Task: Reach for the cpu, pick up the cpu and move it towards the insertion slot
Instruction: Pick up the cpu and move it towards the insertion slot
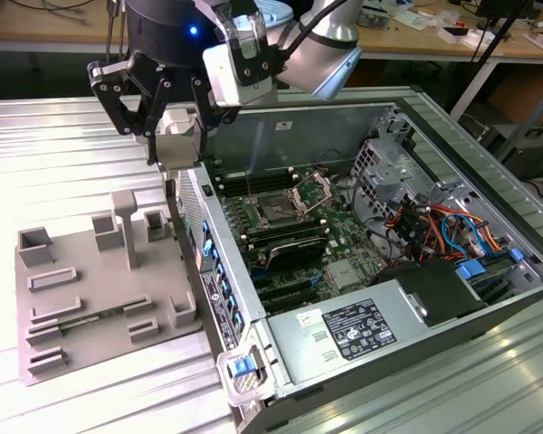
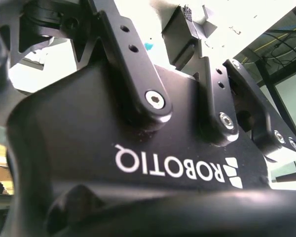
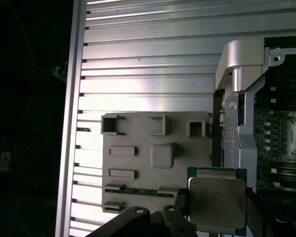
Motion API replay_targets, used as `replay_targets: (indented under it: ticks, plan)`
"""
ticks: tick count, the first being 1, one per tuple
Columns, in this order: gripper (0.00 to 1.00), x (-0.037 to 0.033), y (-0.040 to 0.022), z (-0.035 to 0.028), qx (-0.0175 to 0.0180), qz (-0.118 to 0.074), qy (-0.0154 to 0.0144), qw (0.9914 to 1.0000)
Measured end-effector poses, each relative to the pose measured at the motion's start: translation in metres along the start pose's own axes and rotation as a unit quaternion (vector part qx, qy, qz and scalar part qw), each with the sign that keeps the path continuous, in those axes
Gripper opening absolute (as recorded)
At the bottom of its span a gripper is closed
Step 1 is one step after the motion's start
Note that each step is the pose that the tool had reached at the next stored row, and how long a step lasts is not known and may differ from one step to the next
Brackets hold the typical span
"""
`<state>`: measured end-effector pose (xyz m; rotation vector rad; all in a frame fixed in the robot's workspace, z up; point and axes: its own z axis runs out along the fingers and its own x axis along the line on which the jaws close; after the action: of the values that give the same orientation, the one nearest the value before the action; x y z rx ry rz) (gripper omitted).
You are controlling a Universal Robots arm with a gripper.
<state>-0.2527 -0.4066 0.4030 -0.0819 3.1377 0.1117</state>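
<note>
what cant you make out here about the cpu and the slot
- cpu: its lower edge is cut off by the frame in the first wrist view; in the exterior view the tool hides its side edges.
- insertion slot: too small in the exterior view to see its contacts.
- Fingertip contact: hidden behind the tool body in the second wrist view.

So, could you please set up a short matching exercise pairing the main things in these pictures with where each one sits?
Things:
1. cpu
2. insertion slot
3. grey tray
4. power supply

Places:
A. on the ribbed metal table, outside the computer case
B. held in the claw, above the case's edge
C. on the green board, lid frame open
D. inside the case, at its near corner, labelled top

Pairs: 1-B, 2-C, 3-A, 4-D
</note>
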Motion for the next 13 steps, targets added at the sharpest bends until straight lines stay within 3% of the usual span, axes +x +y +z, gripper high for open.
replay_targets:
  ticks: [13]
  plan:
    - [0.54, -0.0116, -0.0006, 0.0002, 0.0, 0.0, 0.0, 1.0]
